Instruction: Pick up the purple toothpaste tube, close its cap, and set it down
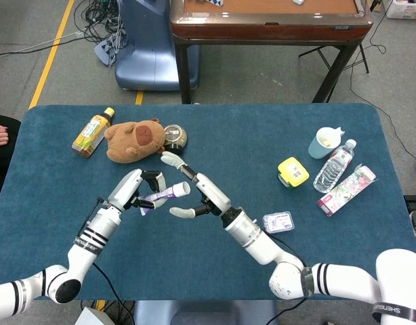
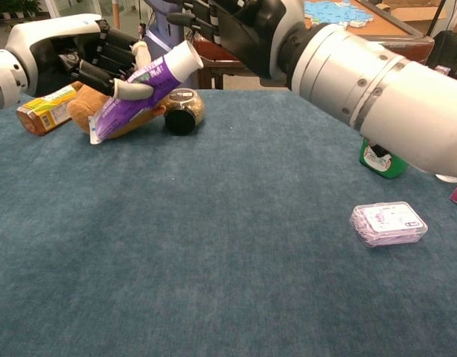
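Note:
The purple toothpaste tube (image 1: 157, 196) is held above the table in my left hand (image 1: 135, 190), its white cap (image 1: 181, 188) pointing right and upward. In the chest view the tube (image 2: 132, 93) slants up from my left hand (image 2: 91, 59) to the cap (image 2: 186, 56). My right hand (image 1: 198, 194) is just right of the cap, fingers spread and holding nothing. A small gap separates it from the tube. In the chest view my right hand (image 2: 240, 22) sits high, above and right of the cap.
Behind the hands lie a brown plush toy (image 1: 133, 141), a tea bottle (image 1: 93, 133) and a dark jar (image 1: 175, 135). At right are a yellow box (image 1: 293, 171), a clear packet (image 1: 278, 222), a blue cup (image 1: 324, 142), a water bottle (image 1: 335, 166) and a pink carton (image 1: 347, 189).

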